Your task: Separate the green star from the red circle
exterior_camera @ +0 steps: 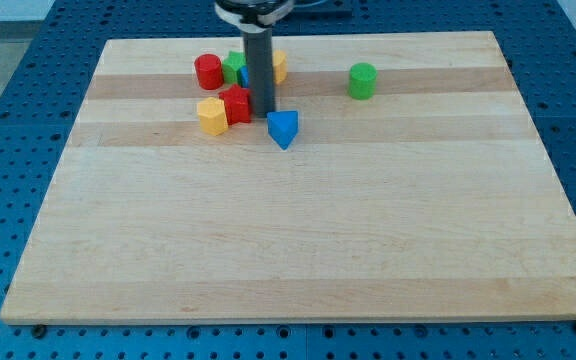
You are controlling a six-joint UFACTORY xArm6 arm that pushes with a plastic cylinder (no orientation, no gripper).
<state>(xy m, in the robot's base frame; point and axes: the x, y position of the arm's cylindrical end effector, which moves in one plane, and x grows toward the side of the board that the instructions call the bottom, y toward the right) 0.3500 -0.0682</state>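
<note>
The red circle [208, 72] stands at the view's top left of the wooden board [298, 230]. The green star [233, 68] touches its right side and is partly hidden behind my rod. My tip [264, 111] rests on the board just right of a second red block [236, 104] and up-left of the blue triangle [283, 128]. The tip is below and right of the green star, apart from it.
A yellow block [212, 115] sits left of the second red block. Another yellow block [279, 66] and a sliver of a blue block [243, 76] show beside the rod. A green cylinder [362, 80] stands alone at the view's top right.
</note>
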